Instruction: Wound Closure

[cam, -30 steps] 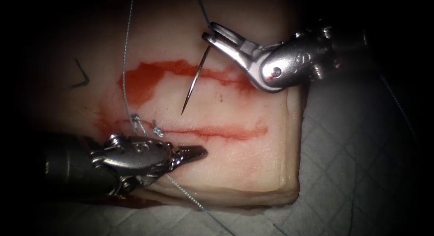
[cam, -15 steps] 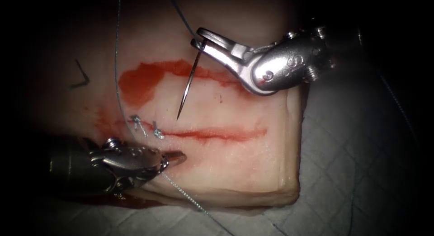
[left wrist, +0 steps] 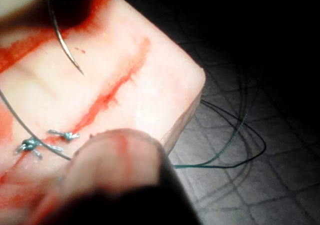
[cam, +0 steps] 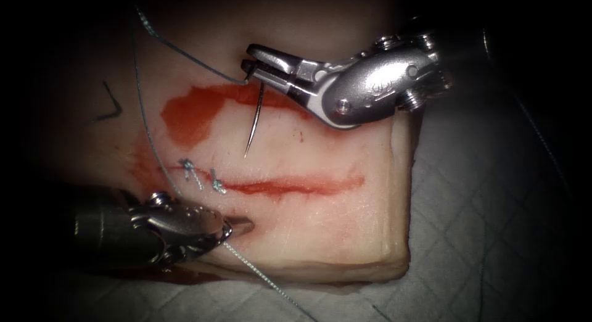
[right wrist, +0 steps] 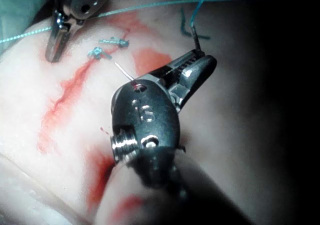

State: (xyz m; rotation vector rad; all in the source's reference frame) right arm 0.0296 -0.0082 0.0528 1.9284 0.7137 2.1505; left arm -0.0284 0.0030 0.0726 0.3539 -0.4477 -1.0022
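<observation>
My right tool [cam: 250, 57] is shut on the curved needle [cam: 256, 115] near its thread end. The needle hangs free above the tissue [cam: 345, 223], and its tip points down just beyond the cut [cam: 296, 185], near the left part. Thread [cam: 145, 112] runs from the needle's tail up and left, then down past two knotted stitches [cam: 200, 176] and under my left tool [cam: 245, 225]. That tool lies on the near side of the cut, shut, with nothing seen in it. The left wrist view shows the needle [left wrist: 62, 40] clear of the tissue. The right wrist view shows the right tool [right wrist: 202, 60].
A wide patch of red fluid [cam: 191, 112] lies beyond the cut. A short dark cut end of thread [cam: 108, 109] rests on the tissue at far left. Grey quilted cloth [cam: 487, 205] lies under the tissue, with loose thread loops [left wrist: 235, 155] on it.
The right tool has moved left with the needle, whose tip stays near the cut. The left tool has drawn back to the left. The thread has swung left.
</observation>
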